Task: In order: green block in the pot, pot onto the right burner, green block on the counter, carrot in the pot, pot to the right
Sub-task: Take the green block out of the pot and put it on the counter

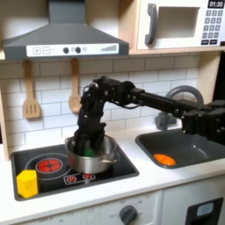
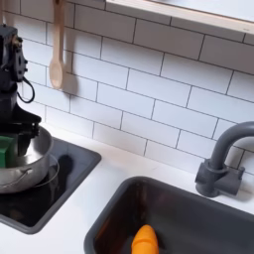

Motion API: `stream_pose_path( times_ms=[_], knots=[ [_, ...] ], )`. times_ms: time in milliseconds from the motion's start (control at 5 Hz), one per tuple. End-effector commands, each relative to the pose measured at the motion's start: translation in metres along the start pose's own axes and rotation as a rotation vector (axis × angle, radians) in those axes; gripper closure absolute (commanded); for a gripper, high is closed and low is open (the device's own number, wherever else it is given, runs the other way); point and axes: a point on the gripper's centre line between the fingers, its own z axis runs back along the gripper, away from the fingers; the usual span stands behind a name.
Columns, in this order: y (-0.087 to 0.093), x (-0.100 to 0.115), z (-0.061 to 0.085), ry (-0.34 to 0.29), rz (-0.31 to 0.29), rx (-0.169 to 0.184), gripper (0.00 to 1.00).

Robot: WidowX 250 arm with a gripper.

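Note:
The silver pot (image 1: 97, 161) (image 2: 32, 171) stands on the black stovetop's burner to the right in the first exterior view. My gripper (image 1: 83, 141) (image 2: 9, 155) reaches down into it from above. The green block (image 2: 6, 149) sits between the fingers at about rim height, and the gripper looks shut on it. In the first exterior view the arm hides most of the block. The orange carrot (image 1: 163, 159) (image 2: 146, 240) lies on the floor of the dark sink (image 1: 192, 146) (image 2: 198, 213). Pale counter (image 1: 167, 182) (image 2: 84, 198) runs between stovetop and sink.
A yellow block (image 1: 27, 182) stands at the stovetop's front corner on the first exterior view's left, beside the red-ringed burner (image 1: 48, 164). The dark curved faucet (image 1: 180, 95) (image 2: 223, 159) rises behind the sink. Wooden utensils (image 1: 31, 97) (image 2: 58, 50) hang on the tiled wall.

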Motion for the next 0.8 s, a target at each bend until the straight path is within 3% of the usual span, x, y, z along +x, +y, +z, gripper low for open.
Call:
stream_pose_path(
  times_ms=[0,200,400,600],
  knots=[
    [-0.0026,-0.0008,-0.003,0.007,-0.01,-0.001,0.0],
    [-0.003,-0.0015,-0.0079,0.015,-0.011,0.003,0.0],
    [-0.0023,-0.001,-0.0083,0.017,-0.007,0.001,0.3],
    [-0.0048,-0.0015,-0.0081,0.018,-0.003,-0.004,1.0]
  ],
)
